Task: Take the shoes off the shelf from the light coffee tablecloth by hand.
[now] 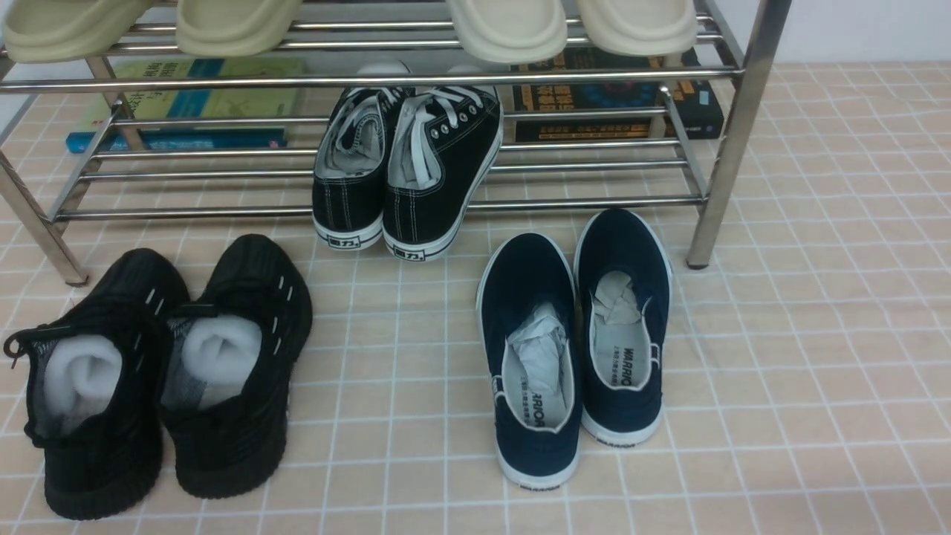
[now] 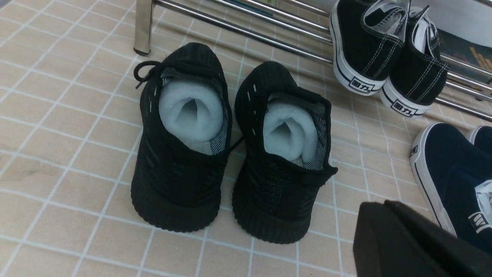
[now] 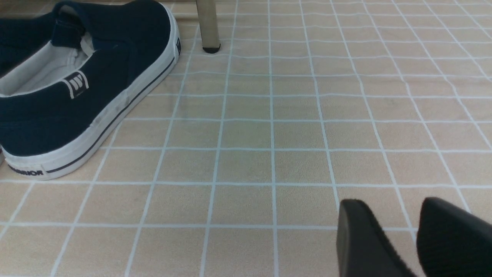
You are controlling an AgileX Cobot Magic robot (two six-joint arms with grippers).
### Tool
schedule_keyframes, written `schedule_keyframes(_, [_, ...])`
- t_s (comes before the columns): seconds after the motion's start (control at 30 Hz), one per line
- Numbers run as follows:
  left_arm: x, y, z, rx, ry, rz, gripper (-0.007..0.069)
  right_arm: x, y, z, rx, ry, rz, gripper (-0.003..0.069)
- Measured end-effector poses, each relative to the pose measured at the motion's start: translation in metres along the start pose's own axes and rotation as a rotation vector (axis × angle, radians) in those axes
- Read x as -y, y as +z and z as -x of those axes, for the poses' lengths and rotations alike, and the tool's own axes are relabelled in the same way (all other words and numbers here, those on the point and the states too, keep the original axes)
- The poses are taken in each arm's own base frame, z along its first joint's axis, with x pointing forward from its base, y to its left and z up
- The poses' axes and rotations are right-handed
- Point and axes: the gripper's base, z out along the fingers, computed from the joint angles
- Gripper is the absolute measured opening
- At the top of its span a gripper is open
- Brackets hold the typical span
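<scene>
the left gripper (image 2: 388,223) has its jaws pressed together with nothing between them, hovering over the tablecloth (image 2: 57,154) just behind the heels of the shoes (image 2: 230,154) and apart from them. the right gripper (image 3: 399,227) shows two dark fingers with a gap of bare cloth between them, parted and empty, near the navy slip-ons (image 3: 77,96).

in the front view the shoes (image 1: 163,371) stand side by side on the tablecloth (image 1: 780,334), heels toward the camera, white foam in each, in front of the shelf (image 1: 386,148) near its left leg and off its tubes. black lace-ups (image 1: 405,174) lean tilted on the lowest tubes, heels down at the front rail. navy slip-ons (image 1: 572,349) lie on the cloth to the right. beige slippers (image 1: 513,30) sit on the upper tier, and books (image 1: 617,104) lie behind the shelf.
</scene>
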Motion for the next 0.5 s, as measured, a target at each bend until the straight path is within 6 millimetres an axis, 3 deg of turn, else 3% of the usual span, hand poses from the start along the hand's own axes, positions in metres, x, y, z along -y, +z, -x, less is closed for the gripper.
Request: schedule_keyframes(0.5, [-0.017, 0.001, 0.008, 0.096, 0.167, 0.19, 0.0033, 0.0, 0.0, 0.0, 0.0, 0.0, 0.0, 0.024])
